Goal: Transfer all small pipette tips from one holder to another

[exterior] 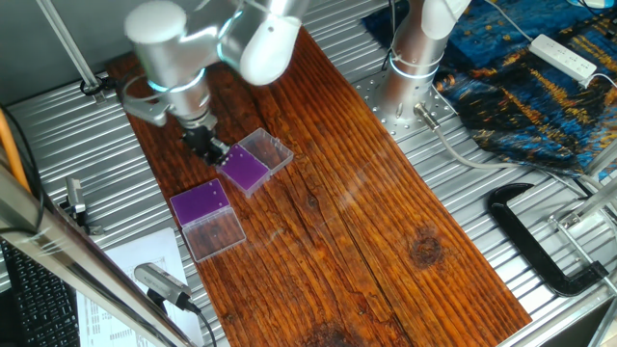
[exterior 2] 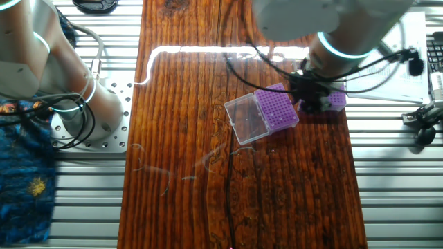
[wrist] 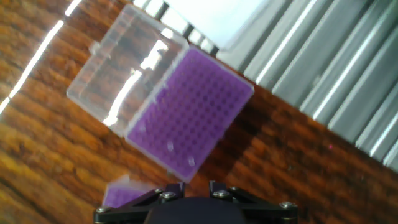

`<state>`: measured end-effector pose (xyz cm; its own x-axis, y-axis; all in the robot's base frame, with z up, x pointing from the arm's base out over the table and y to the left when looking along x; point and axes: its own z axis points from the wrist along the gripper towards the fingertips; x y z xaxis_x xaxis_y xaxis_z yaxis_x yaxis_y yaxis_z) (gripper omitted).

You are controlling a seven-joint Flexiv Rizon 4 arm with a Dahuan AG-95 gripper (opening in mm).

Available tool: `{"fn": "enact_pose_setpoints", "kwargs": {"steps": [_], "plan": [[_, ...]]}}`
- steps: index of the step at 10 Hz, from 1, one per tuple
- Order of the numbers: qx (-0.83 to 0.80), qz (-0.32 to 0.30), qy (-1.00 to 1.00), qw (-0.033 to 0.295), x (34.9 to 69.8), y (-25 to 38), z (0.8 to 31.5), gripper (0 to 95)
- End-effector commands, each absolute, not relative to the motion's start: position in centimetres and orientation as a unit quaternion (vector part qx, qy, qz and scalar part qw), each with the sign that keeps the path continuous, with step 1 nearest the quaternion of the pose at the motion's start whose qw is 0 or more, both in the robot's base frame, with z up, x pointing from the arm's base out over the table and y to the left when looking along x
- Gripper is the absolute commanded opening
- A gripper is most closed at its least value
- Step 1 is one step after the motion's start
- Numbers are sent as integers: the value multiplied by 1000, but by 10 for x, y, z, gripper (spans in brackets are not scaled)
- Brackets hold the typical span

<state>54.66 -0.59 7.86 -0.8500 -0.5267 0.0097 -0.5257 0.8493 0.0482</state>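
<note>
Dark reddish wood planks (exterior: 386, 222) make up the work surface, sitting on a ribbed metal bench, with a blue patterned cloth (exterior: 521, 77) bunched up at one end and a black clamp (exterior: 540, 241) off to the side.

Two pipette tip boxes are out on the wood, both with purple grid tops and clear hinged lids flipped open. One holder (exterior: 245, 170) sits right by the arm, its lid (exterior: 269, 151) lying flat beside it. The second holder (exterior: 201, 204) is close by, nearer the board's edge, with its own clear lid (exterior: 216, 234) folded out.

The gripper (exterior: 210, 147) hangs low just beside the first box, close to its edge. From the other fixed view the black gripper (exterior 2: 311, 93) sits between the two purple tops, partly covering the second one. Honestly can't tell if the fingers have got anything; the hand view shows the two of them, black with a small gap between, at the bottom of the frame.

In the hand view the small pipette tips (wrist: 170, 147) show up as a few pale dots along one edge of the purple grid. It's blurry, so no exact count.
</note>
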Motion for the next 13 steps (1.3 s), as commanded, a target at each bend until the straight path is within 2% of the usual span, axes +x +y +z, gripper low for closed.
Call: {"fn": "enact_pose_setpoints", "kwargs": {"steps": [1,2,7,8,13], "plan": [[260,-19,-965,15,536,-10,74,190],[263,-16,-965,15,534,-14,74,0],[252,-15,-968,12,526,-28,62,0],[251,-16,-968,10,524,-30,60,190],[245,-15,-969,9,518,-28,56,190]]}}
